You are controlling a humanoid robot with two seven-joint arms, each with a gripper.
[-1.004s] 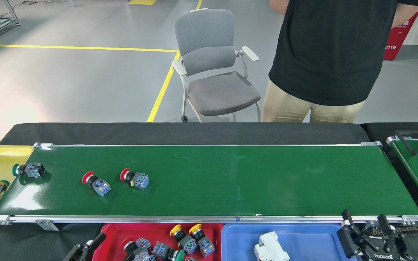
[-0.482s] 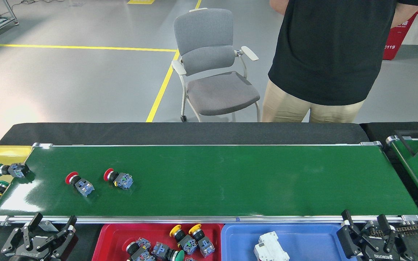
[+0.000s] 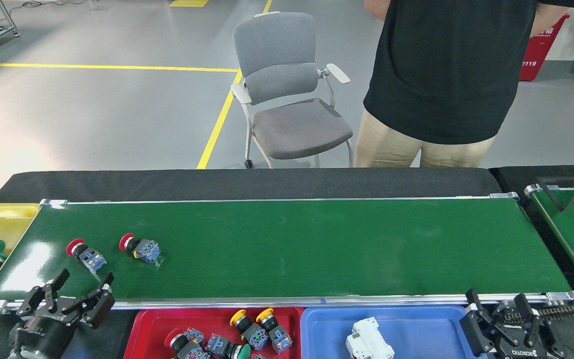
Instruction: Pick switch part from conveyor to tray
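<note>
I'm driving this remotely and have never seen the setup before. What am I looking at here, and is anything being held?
This one picture comes from the robot's own head, looking forward and down. The long dark-green belt with silver rails is the conveyor. Two switch parts lie on its left stretch: a red-capped switch and a second red-capped switch.

The black claw at lower left is the robot's left hand, open, over the belt's near rail, empty. The right hand sits at lower right, also open and empty.

Along the near edge are a red tray with several switches in it and a blue tray with a white part. A yellow tray at the left end holds more switches. Beyond stand a person and a chair.
</note>
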